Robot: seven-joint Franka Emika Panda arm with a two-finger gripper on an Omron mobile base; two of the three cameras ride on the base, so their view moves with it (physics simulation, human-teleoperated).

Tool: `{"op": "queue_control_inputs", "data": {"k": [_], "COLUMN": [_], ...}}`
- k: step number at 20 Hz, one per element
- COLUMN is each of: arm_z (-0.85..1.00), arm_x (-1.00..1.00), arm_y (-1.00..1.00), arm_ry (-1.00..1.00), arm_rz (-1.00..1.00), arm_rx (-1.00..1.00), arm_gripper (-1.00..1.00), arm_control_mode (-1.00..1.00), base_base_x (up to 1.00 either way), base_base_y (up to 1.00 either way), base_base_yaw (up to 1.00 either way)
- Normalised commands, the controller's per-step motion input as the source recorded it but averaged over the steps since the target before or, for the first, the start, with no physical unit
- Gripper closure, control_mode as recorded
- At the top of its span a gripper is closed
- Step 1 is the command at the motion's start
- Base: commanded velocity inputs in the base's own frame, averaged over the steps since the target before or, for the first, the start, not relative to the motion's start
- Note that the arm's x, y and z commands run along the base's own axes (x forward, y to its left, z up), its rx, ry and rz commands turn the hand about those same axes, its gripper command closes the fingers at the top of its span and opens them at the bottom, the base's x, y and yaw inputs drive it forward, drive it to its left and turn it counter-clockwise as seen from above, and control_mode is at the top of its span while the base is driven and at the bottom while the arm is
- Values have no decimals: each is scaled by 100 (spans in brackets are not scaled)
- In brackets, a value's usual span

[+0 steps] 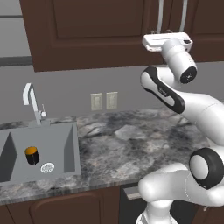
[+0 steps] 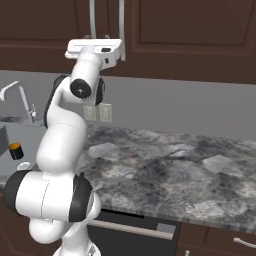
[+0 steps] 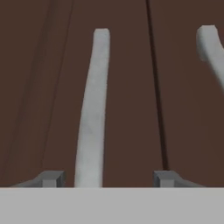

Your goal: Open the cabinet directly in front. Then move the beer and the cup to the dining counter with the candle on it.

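The dark brown cabinet (image 1: 96, 30) hangs straight ahead with both doors closed. Two long silver bar handles run down either side of the door seam. My gripper (image 3: 108, 178) is raised to the lower end of the left handle (image 3: 92, 127), which stands between the two fingertips (image 3: 52, 178), nearer the left one. The jaws are open, with a gap on both sides of the bar. The right handle (image 3: 210, 48) lies outside the jaws. From the base I see the gripper (image 1: 161, 32) (image 2: 98, 36) pressed up to the door bottom. Beer, cup, dining counter and candle are out of view.
Below the cabinet runs a marbled worktop (image 1: 131, 140) with a sink (image 1: 65, 140) at the left. A black-and-orange cylinder (image 1: 31, 155) stands in the sink. A faucet (image 1: 33, 103) rises behind the sink, and wall outlets (image 1: 104, 100) sit on the grey backsplash.
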Motion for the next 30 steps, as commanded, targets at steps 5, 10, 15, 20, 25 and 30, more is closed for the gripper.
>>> {"op": "queue_control_inputs", "data": {"k": [5,10,15,20,25,30], "arm_z": [0,0,0,0,5,9], "arm_x": [7,-1,0,19,3,-55], "arm_y": [0,15,59,17,0,0], "arm_ry": [0,0,1,9,21,23], "arm_rz": [0,0,0,0,0,0], "arm_rx": [0,0,0,0,-1,-2], "arm_gripper": [100,100,100,100,100,100], "arm_control_mode": [-100,-100,-100,-100,-100,-100], "base_base_x": [0,0,0,0,0,0], "base_base_y": [0,0,0,0,0,0], "base_base_yaw": [0,0,0,0,0,0]}}
